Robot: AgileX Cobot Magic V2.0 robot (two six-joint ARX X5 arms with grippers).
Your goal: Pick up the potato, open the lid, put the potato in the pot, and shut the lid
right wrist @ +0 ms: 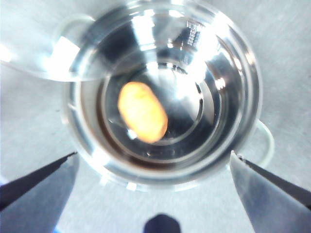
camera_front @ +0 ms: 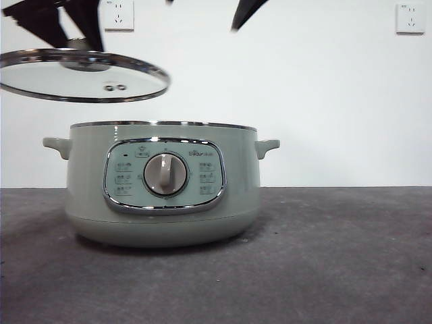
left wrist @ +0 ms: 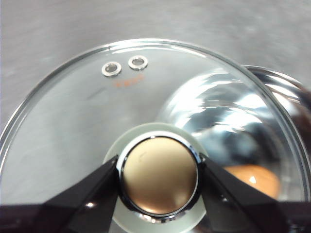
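Note:
The sage-green pot [camera_front: 162, 185] stands on the grey table with its top uncovered. The potato [right wrist: 142, 118] lies on the shiny metal bottom inside the pot [right wrist: 243, 116]; it also shows through the glass in the left wrist view [left wrist: 255, 178]. My left gripper [left wrist: 159, 175] is shut on the knob [left wrist: 159, 175] of the glass lid [camera_front: 81, 77] and holds the lid in the air, up and to the left of the pot. My right gripper [right wrist: 153, 167] is open and empty, high above the pot's mouth; only its black tip [camera_front: 246, 13] shows in the front view.
The grey table [camera_front: 337, 256] stretches around the pot. A white wall with two sockets [camera_front: 119, 15] stands behind it.

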